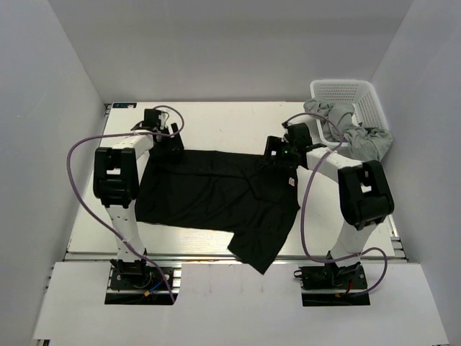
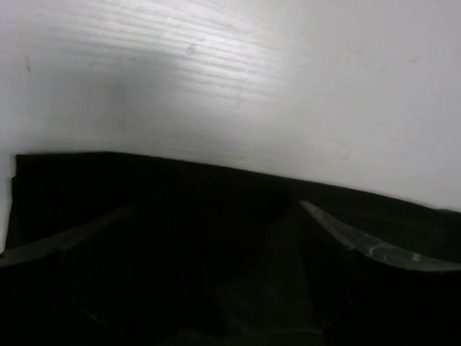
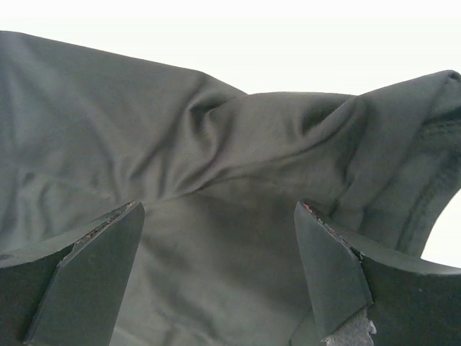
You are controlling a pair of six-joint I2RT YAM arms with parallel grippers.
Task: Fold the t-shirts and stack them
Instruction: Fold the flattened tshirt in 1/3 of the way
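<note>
The black t-shirt (image 1: 216,194) lies spread on the white table, one part reaching toward the near edge. My left gripper (image 1: 167,148) is at the shirt's far left corner, jaws open just over the dark fabric (image 2: 144,187), whose far edge runs across the left wrist view. My right gripper (image 1: 279,155) is at the shirt's far right part, jaws open wide above rumpled fabric (image 3: 216,144), nothing held between its fingers (image 3: 328,267). Light grey t-shirts (image 1: 353,130) hang out of the basket at the back right.
The white plastic lattice basket (image 1: 360,95) stands at the table's back right corner, against the wall. Bare white table (image 1: 223,122) shows behind the shirt. Purple cables loop beside both arms.
</note>
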